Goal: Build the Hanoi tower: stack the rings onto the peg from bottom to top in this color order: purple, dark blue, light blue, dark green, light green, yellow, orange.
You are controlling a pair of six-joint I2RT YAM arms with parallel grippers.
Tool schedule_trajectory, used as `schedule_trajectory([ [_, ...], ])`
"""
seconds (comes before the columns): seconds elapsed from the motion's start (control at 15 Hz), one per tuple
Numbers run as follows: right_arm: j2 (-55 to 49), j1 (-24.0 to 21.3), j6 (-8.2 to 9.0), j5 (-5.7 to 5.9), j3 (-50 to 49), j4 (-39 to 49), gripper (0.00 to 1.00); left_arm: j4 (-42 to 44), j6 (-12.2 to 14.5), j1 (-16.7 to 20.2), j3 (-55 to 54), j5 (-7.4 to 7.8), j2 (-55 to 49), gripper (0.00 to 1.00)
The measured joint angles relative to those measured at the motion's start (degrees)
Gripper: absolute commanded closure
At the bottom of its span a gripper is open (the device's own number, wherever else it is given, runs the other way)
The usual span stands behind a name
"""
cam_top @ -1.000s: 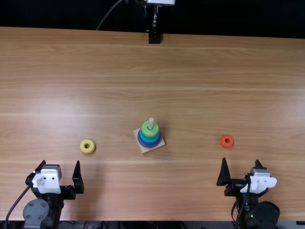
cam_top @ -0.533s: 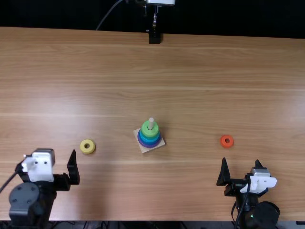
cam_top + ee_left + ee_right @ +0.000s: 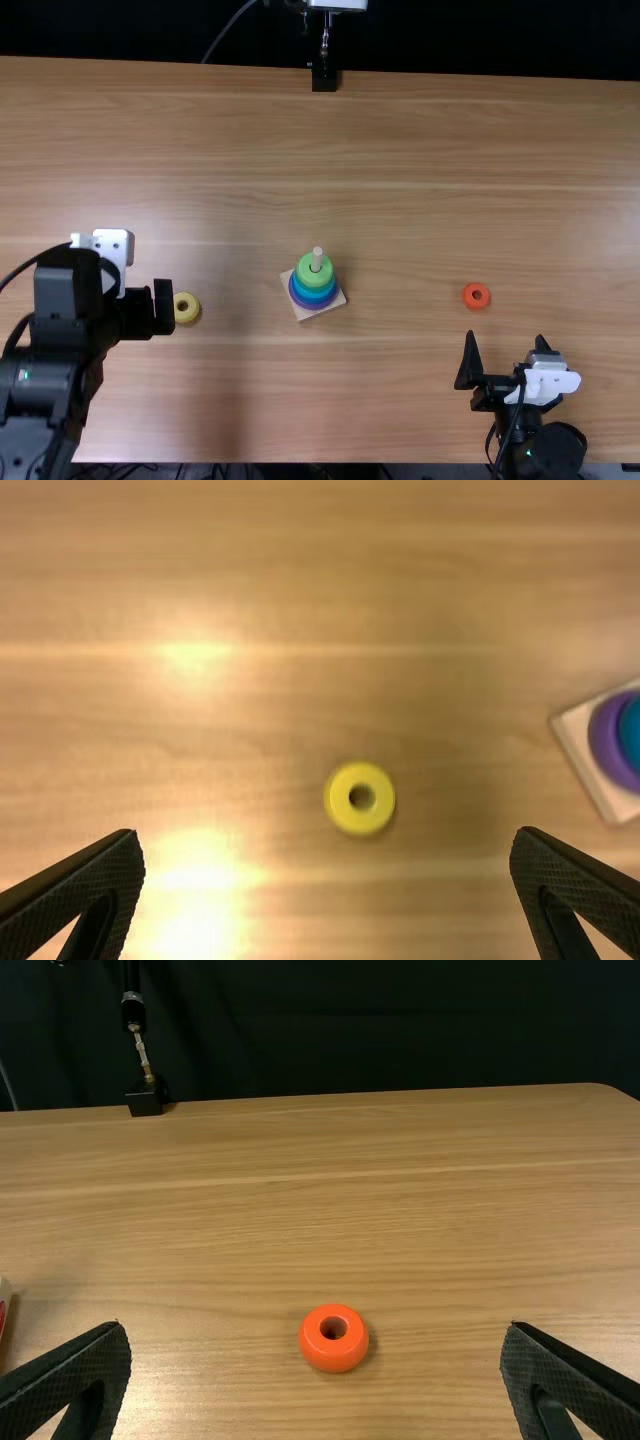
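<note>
Hovering at the left side of the frame, toward the lower part, it's the left gripper (image 3: 138,313) in the spotlight, with its fingers spread wide and nothing at all between them in its grasp. Just beside it in the top view sits the yellow ring (image 3: 190,316), lying flat on the desk (image 3: 400,150), hole up, and the left wrist view puts that ring in the gap beyond the two parted fingers, untouched. Over to the middle of the frame, and what a tidy stack: the square wooden base (image 3: 301,313) sits turned at an angle, the pale peg (image 3: 317,255) pokes up out of the top, and around it go the rings, the purple ring (image 3: 316,306) at the bottom, blue ones above, green uppermost. Now across to the right of the frame, where the orange ring (image 3: 485,296) lies flat on the desk, well apart from the stack. Below it, in the lower right, the right gripper (image 3: 505,338) has its fingers wide apart too, holding nothing, the orange ring out ahead of them. Up at the top, just left of centre, a black stand (image 3: 324,77) marks the far edge of the desk.
</note>
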Motion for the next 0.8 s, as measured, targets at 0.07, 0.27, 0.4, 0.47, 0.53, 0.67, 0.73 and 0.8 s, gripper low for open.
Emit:
schedule_trajectory([
  [0.07, 0.0, 0.0, -0.02, 0.00, 0.0, 0.0, 0.00, -2.7, 0.0, 0.0, 2.6, 0.07, 4.0, 0.00],
  [0.27, 0.0, 0.0, -0.02, 0.00, 0.0, 0.0, 0.00, -6.6, 0.1, -0.2, 4.4, 0.04, 13.2, 0.00],
  [0.4, 0.0, 0.0, -0.02, 0.02, 0.0, 0.0, 0.00, -6.4, 0.1, -2.5, 4.4, -0.20, 18.2, 0.00],
  [0.47, 0.0, 0.0, -0.02, 0.02, 0.0, 0.0, 0.00, -6.0, 0.1, -4.8, 4.4, -0.33, 19.6, 0.00],
  [0.53, 0.0, 0.0, -0.02, 0.02, 0.0, 0.0, 0.00, -5.8, 0.1, -6.6, 4.4, -0.63, 20.5, 0.00],
  [0.67, 0.0, 0.0, -0.02, 0.02, 0.0, 0.0, 0.00, -5.6, 0.1, -8.5, 4.4, -1.99, 22.8, 0.00],
  [0.73, 0.0, 0.0, -0.04, 0.00, 0.0, 0.0, 0.00, -5.1, 0.1, -8.5, 4.4, -3.34, 24.5, 0.00],
  [0.8, 0.0, 0.0, -0.02, 0.02, 0.0, 0.0, 0.00, -3.7, 0.1, -8.6, 4.4, -4.02, 25.7, 0.00],
])
